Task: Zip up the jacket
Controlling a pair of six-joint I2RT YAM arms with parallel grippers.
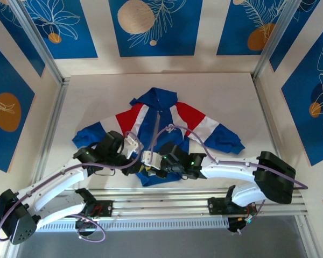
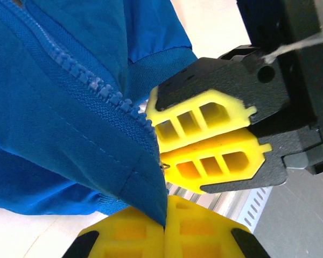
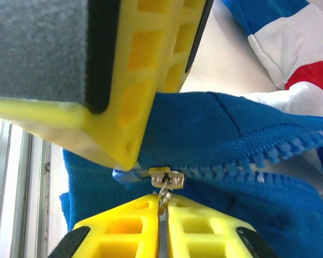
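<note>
Though both wrists cover its hem from above, the soft woven jacket (image 1: 142,115) lies flat on the pale worktop (image 1: 97,97), collar far and hem near the arm bases, with its chunky blue plastic zipper (image 3: 242,161) along that axis. The ribbed yellow left fingers (image 2: 129,236) are clamped on the hem corner. The right fingers (image 3: 204,231) are opening slightly around the small metal zipper pull (image 3: 162,200), its lower end hidden between them.
</note>
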